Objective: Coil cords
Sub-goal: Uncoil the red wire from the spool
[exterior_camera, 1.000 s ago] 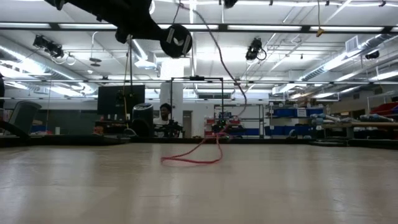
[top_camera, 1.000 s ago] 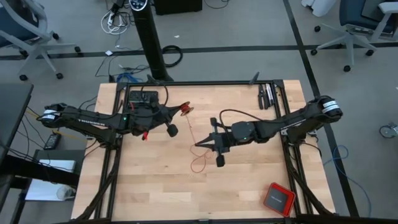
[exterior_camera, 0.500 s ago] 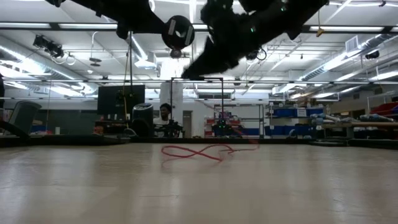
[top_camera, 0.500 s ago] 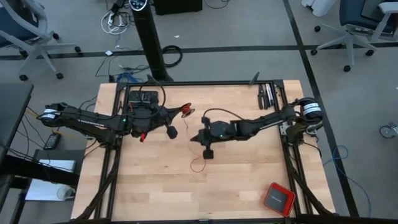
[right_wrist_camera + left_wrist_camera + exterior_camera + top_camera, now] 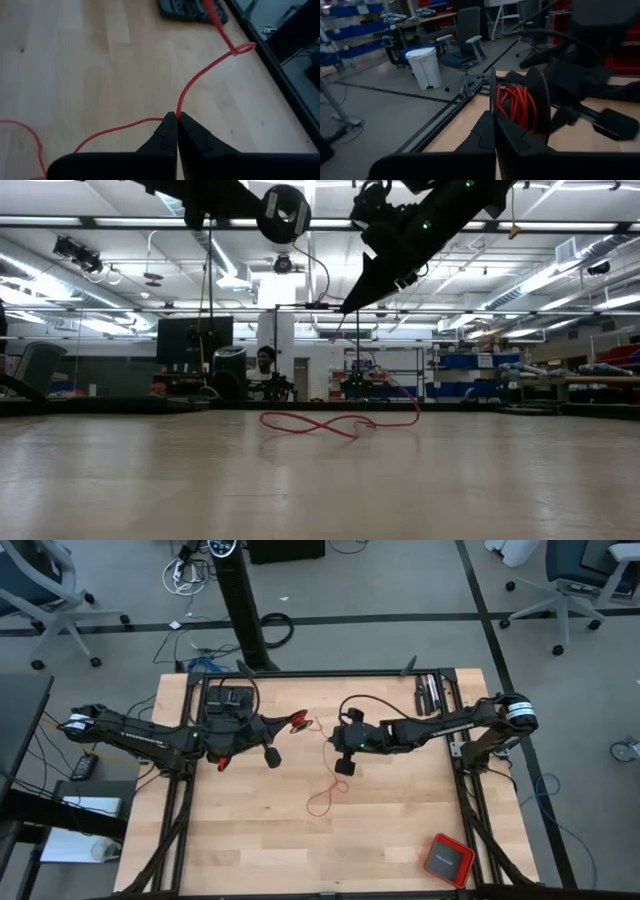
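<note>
The thin red cord is partly wound on a small dark spool, which also shows in the high view. From the spool the cord runs to my right gripper. It then drops to loose loops on the table, which also show in the low view. My left gripper is above the table's far middle and is shut on the spool. My right gripper is just right of the spool, raised and shut on the cord. My left gripper pinches the spool's thin dark end disc by its rim, between the two fingers. The spool is lifted clear of the table, with the red windings beside the fingers. My right gripper pinches a single strand of the cord at its fingertips, which slant down. One run leads up toward the spool with a small kink. The other run falls slack to the table.
A red square box lies near the table's near right corner. Dark tools lie at the far right edge and a dark box at the far left. A person sits in the room beyond the table.
My right gripper has gone toward the table's far edge, up close to the spool. The cord's loops on the table have shifted and spread out, and a strand now rises from them to the gripper.
</note>
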Available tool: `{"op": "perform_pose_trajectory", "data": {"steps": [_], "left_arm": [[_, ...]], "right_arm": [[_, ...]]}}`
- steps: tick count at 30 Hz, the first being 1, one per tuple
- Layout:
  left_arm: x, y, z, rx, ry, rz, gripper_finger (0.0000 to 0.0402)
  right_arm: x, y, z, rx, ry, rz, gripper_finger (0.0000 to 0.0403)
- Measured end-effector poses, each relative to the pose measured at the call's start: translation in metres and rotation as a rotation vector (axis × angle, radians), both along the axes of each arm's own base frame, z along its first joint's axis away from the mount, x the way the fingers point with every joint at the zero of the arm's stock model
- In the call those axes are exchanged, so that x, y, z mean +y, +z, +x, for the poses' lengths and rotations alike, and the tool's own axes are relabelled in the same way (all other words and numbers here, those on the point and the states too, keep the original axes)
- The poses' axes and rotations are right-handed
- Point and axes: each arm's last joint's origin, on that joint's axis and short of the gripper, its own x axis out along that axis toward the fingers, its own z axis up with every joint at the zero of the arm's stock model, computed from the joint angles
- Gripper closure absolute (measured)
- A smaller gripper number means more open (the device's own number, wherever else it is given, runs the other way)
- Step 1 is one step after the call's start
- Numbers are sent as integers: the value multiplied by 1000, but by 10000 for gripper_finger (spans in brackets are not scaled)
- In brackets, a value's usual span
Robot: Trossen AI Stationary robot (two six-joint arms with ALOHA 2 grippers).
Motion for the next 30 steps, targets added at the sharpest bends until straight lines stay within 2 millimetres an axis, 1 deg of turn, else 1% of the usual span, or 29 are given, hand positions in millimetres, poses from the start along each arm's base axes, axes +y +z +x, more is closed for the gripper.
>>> {"op": "perform_pose_trajectory", "data": {"steps": [3, 5, 9, 12, 15, 18, 21, 24, 27, 30], "left_arm": [[-4, 2, -1, 8, -98, 26, 401], [-7, -1, 0, 43, -162, 49, 401], [-8, -9, -2, 149, -186, 92, 401], [-5, -17, -4, 242, -146, 106, 401], [0, -24, -7, 322, -87, 119, 401], [4, -27, -8, 351, -62, 111, 401], [7, -27, -8, 348, -46, 91, 401], [9, -27, -8, 346, -34, 78, 401], [11, -27, -8, 340, 1, 71, 401], [13, -27, -9, 338, 89, 93, 401]], "right_arm": [[0, 2, -1, -4, -6, -5, 403], [-1, 1, -3, 20, -25, -21, 403], [-3, 5, -13, 63, -102, -58, 403], [-4, 17, -23, 44, -153, -74, 403], [-2, 33, -34, -3, -189, -93, 403], [4, 49, -42, -71, -173, -93, 403], [16, 62, -46, -141, -112, -111, 403], [33, 72, -45, -216, -2, -144, 403], [50, 80, -41, -300, 167, -159, 403], [67, 86, -37, -380, 362, -150, 403]]}}
